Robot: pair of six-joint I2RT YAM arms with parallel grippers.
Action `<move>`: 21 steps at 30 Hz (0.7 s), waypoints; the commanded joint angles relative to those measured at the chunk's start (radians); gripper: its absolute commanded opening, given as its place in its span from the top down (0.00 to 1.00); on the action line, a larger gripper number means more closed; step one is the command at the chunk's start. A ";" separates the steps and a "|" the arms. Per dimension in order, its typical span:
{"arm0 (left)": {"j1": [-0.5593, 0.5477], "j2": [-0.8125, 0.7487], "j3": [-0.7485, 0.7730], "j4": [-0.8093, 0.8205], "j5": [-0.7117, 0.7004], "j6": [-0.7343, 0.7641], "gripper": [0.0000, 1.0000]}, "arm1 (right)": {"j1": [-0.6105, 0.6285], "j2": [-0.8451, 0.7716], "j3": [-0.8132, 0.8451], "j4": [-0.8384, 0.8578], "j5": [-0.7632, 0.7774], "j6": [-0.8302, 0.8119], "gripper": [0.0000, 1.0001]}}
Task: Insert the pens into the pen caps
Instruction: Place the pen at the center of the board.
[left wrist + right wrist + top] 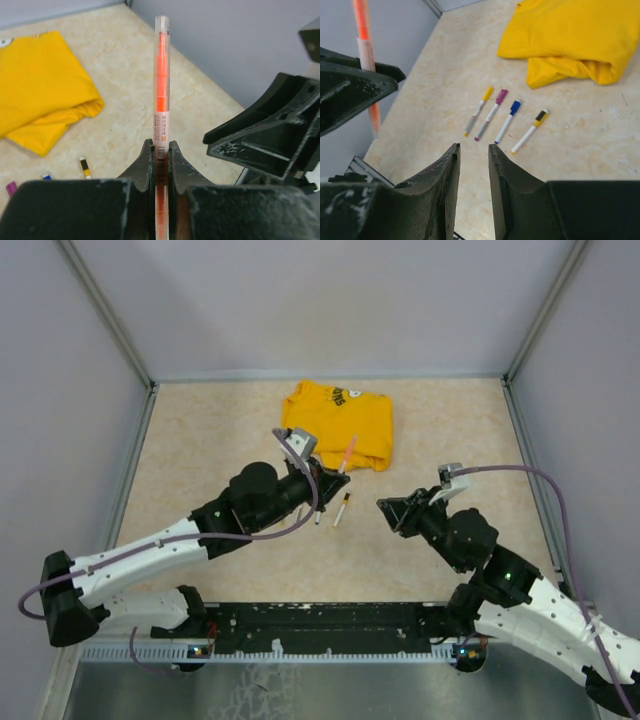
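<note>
even, soft overhead light; faint shadows, wrist views blurred up close.

Left claw (160, 150) clamped tight, right claw (473, 149) parted, facing each other.

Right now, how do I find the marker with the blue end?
Look for the folded yellow T-shirt at the far side of the table. Just in front of it, white markers lie side by side. The blue-ended marker lies between the magenta-ended marker and the black-and-yellow one; no other has a blue end.
</note>
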 commanded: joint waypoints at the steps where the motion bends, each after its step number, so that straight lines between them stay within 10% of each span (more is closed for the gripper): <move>1: 0.006 0.069 0.008 -0.120 -0.055 -0.062 1.00 | 0.009 -0.012 0.011 -0.094 0.138 0.078 0.70; 11: 0.029 0.272 0.089 -0.377 -0.220 -0.192 1.00 | 0.009 -0.008 -0.001 -0.124 0.161 0.104 0.69; 21: 0.266 0.233 -0.051 -0.374 -0.083 -0.161 1.00 | 0.009 0.001 -0.029 -0.117 0.134 0.126 0.69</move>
